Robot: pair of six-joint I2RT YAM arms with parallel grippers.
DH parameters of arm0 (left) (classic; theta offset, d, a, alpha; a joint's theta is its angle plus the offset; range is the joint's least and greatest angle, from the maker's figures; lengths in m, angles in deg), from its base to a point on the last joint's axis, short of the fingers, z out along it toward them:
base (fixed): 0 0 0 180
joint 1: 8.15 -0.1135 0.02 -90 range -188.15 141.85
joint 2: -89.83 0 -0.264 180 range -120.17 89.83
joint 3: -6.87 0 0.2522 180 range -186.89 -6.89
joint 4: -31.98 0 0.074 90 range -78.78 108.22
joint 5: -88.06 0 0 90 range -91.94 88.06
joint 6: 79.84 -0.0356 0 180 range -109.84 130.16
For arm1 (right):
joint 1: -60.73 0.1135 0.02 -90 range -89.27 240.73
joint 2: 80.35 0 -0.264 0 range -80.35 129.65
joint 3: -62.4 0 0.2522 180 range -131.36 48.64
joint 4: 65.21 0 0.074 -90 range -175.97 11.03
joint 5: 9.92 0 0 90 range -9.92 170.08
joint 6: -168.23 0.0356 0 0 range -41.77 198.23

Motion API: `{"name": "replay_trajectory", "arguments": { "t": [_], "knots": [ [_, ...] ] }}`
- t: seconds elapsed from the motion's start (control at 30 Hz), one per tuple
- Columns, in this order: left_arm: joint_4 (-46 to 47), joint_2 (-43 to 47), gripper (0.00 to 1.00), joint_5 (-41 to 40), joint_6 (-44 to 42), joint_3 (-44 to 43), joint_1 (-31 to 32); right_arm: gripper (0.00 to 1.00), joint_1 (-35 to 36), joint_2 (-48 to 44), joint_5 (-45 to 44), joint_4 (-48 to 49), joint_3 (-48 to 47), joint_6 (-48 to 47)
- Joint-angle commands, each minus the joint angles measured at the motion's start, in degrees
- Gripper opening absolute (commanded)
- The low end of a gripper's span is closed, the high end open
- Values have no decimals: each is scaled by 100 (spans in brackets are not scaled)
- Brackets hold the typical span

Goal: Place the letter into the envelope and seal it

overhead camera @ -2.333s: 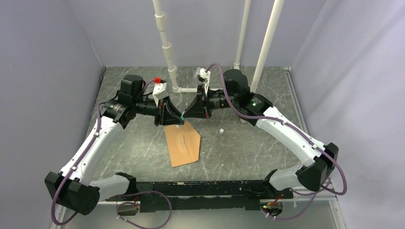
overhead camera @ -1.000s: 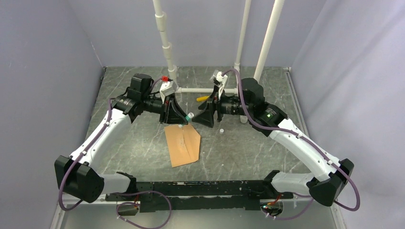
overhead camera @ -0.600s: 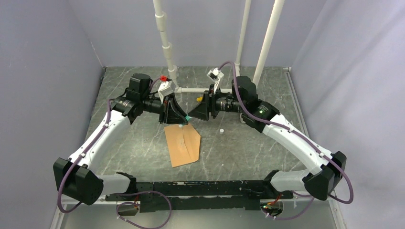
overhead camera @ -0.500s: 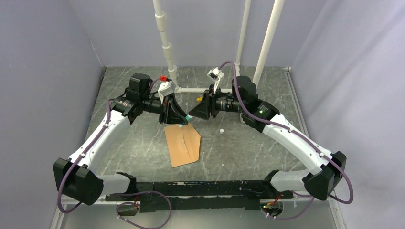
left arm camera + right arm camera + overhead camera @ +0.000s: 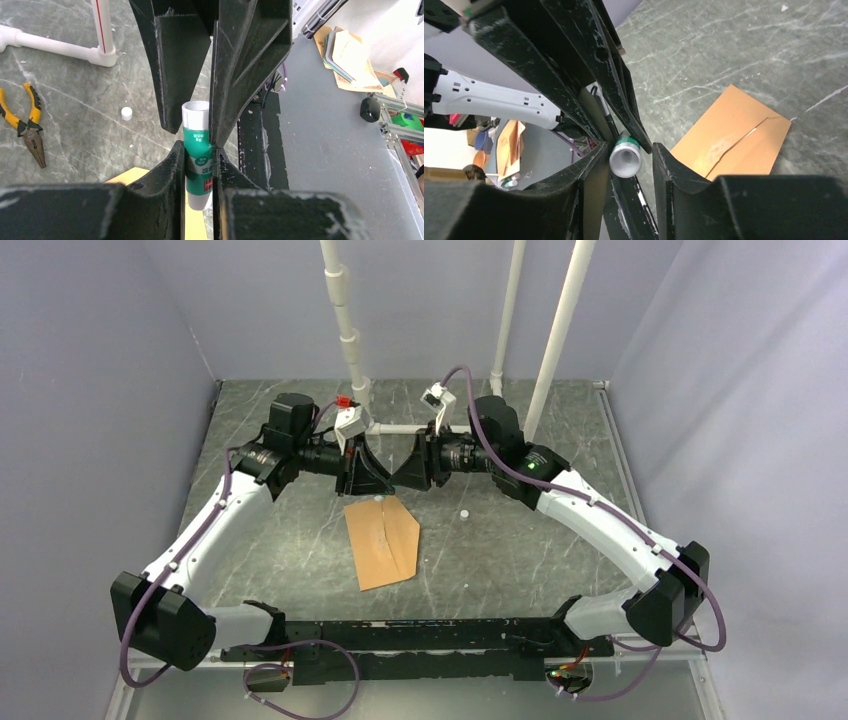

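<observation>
Right arm (image 5: 590, 515) has swung in toward the left one since a second ago. The two black wedge-shaped jaws now meet nose to nose, and the glue stick (image 5: 198, 167), plain between them then, is hidden from above. Right jaws have narrowed meanwhile. They stand part-open around the stick's round white tip, one side close against it and a slim gap showing on the other. Left jaws, unmoved, are clamped on the stick's green-labelled barrel, whose white ends poke out past them both ways. Both pairs are scuffed matte black plastic with angular, ribbed sides.

Envelope (image 5: 382, 540) lies where it was, flat on the table (image 5: 520, 550) a little left of the middle. It is slanted, with its far end below where the jaws meet. It is smooth kraft-brown paper, a rectangle with one side running out to a blunt point. A thin seam crosses it, with a pale smear beside the seam. The table is dark grey-green with white veins, like stone. A small white cap (image 5: 464, 512) sits on it to the right of the envelope, apart from it. Pliers (image 5: 27, 125) with yellow-and-black handles lie toward the far edge, near a white pipe (image 5: 102, 30).
</observation>
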Motion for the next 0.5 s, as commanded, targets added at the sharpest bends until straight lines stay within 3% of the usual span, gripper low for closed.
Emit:
{"name": "replay_trajectory", "arguments": {
  "t": [0.0,0.07,0.17,0.23,0.27,0.37,0.47],
  "knots": [
    [228,198,2,-72,107,-68,6,41,15,-20,-133,-247,-348,-151],
    [267,212,2,-84,126,-54,0,37,17,-32,-142,-310,-357,-163],
    [254,220,2,-126,110,-46,-1,17,12,-108,-192,-217,-282,-1],
    [174,216,3,-160,61,-59,4,15,17,-155,-281,-97,-237,178],
    [136,216,3,-177,16,-63,2,18,17,-173,-299,-30,-212,258],
    [-36,191,2,-169,-100,-106,2,46,17,-166,-369,60,-240,409],
    [-168,172,2,-163,-204,-140,6,48,16,-69,-430,-52,-364,352]
  ]
}}
